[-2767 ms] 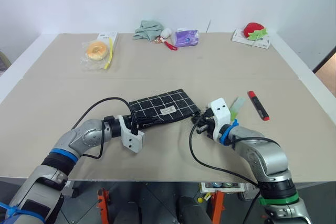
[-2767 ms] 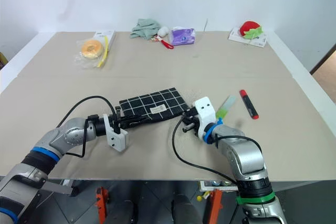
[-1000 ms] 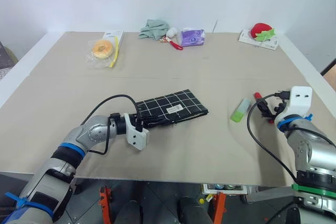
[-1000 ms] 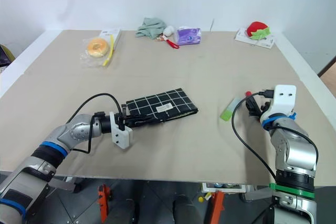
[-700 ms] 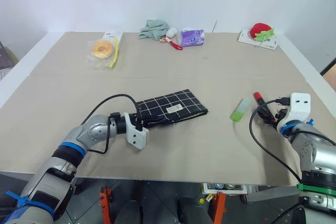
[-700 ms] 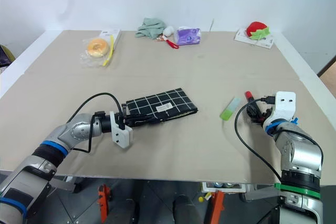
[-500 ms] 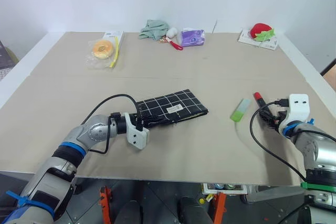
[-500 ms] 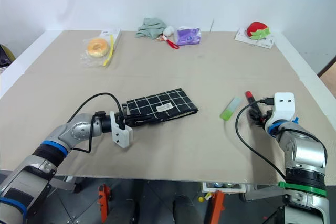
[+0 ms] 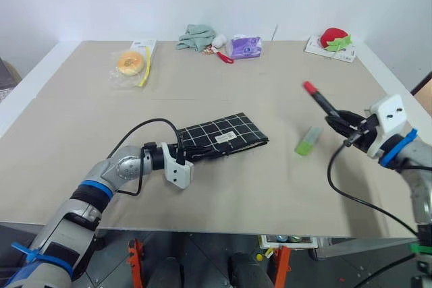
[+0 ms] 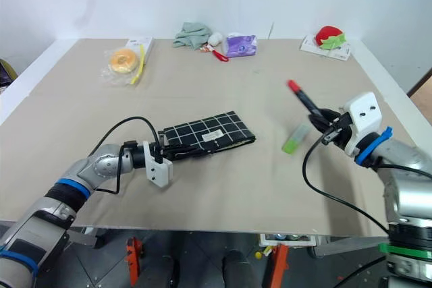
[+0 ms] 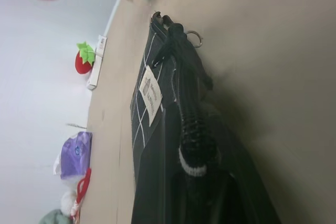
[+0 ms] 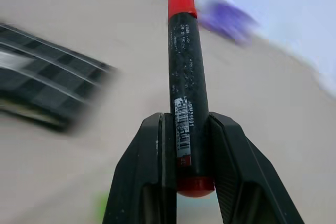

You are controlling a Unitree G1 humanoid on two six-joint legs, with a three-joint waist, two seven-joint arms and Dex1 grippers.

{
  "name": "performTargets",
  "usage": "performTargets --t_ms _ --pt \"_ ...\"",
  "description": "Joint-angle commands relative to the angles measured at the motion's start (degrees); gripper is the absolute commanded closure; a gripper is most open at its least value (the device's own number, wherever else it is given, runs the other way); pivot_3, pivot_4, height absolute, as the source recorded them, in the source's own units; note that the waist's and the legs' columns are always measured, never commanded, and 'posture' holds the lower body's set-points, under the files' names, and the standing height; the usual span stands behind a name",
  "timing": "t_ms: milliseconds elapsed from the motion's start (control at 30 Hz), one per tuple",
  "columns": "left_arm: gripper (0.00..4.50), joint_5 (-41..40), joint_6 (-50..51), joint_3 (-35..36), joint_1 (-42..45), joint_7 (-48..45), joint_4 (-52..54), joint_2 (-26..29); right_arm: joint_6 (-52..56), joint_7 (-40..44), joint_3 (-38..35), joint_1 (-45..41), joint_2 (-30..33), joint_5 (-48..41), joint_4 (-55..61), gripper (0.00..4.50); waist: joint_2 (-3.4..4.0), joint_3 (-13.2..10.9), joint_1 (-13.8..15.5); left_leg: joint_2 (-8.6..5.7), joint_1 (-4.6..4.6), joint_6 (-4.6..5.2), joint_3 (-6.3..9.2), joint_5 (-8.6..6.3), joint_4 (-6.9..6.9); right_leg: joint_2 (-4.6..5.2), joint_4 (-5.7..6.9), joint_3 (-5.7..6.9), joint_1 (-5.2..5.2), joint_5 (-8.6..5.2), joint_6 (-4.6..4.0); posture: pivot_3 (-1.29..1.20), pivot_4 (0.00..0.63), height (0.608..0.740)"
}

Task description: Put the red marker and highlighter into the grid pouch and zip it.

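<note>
R gripper [image 12: 185,145] was clamped on the red marker [image 9: 319,98], held above bare table [image 9: 283,187]. Highlighter [image 9: 308,140] lay below it. L gripper [image 9: 181,159], closed, pinched the grid pouch [image 9: 223,137] at its near edge mid-table.

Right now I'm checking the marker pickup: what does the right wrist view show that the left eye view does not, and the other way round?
Right wrist view alone: the barcode sticker on the red marker and both fingers pressing its lower barrel. Left eye view alone: the left gripper shut on the grid pouch. Both: the marker clamped in the right gripper, the highlighter on the table, and the pouch.
</note>
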State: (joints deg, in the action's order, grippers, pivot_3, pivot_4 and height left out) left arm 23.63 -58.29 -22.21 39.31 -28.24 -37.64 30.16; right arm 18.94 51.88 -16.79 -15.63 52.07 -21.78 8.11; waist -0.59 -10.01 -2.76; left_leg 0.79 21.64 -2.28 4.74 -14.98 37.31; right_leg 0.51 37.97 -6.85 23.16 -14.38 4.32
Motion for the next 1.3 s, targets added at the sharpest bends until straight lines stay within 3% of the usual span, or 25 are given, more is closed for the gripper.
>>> performTargets --t_ms 33,200,633,833,1067,1300 --pt "4.50 -3.20 0.66 0.45 0.67 -1.62 -0.58 -0.16 1.42 6.79 5.04 2.02 4.53 0.19 6.01 3.89 -0.12 -0.07 0.01 0.01 0.02 0.00 0.00 0.00 0.00 0.00 -0.01 0.00 0.00 0.00 0.00 0.00 0.150 0.740" --pt "4.50 -6.52 2.37 1.06 0.82 -3.53 0.40 -0.98 0.18 8.63 10.58 3.17 7.94 5.22 7.14 3.89 -0.20 -0.13 0.04 -0.01 0.19 0.00 -0.01 0.00 0.05 0.03 -0.04 0.00 0.14 0.01 -0.03 0.00 0.150 0.740" --pt "4.50 -7.89 3.70 1.16 -0.37 -5.28 4.13 -1.22 -6.29 7.40 17.03 -2.78 4.98 13.25 -1.38 3.89 -0.35 -0.23 0.08 0.00 0.37 0.00 0.02 0.00 0.08 0.03 -0.05 0.04 0.27 0.07 -0.11 0.00 0.150 0.740" --pt "4.50 -7.29 4.11 0.94 -1.05 -5.47 6.02 -1.66 -7.91 7.49 19.94 -6.85 1.68 15.12 -2.61 3.89 -0.36 -0.24 0.02 0.01 0.35 0.00 0.03 0.00 0.08 0.02 -0.06 0.05 0.27 0.15 -0.25 0.00 0.150 0.740" --pt "4.50 -9.22 4.84 0.86 -0.39 -6.46 6.74 -3.38 -13.47 5.38 29.42 -13.86 -6.61 22.93 -0.82 3.89 -0.38 -0.26 0.02 0.04 0.38 -0.01 0.12 0.01 0.09 -0.02 -0.05 0.15 0.29 0.21 -0.34 0.00 0.150 0.740" --pt "4.50 -13.67 6.76 1.01 -1.02 -9.57 8.59 -4.26 -23.56 4.31 32.83 -18.80 -7.86 29.96 -7.29 3.89 -0.38 -0.28 0.15 -0.06 0.47 -0.03 0.16 0.01 0.11 0.13 -0.06 0.23 0.30 0.27 -0.45 0.00 0.150 0.740"
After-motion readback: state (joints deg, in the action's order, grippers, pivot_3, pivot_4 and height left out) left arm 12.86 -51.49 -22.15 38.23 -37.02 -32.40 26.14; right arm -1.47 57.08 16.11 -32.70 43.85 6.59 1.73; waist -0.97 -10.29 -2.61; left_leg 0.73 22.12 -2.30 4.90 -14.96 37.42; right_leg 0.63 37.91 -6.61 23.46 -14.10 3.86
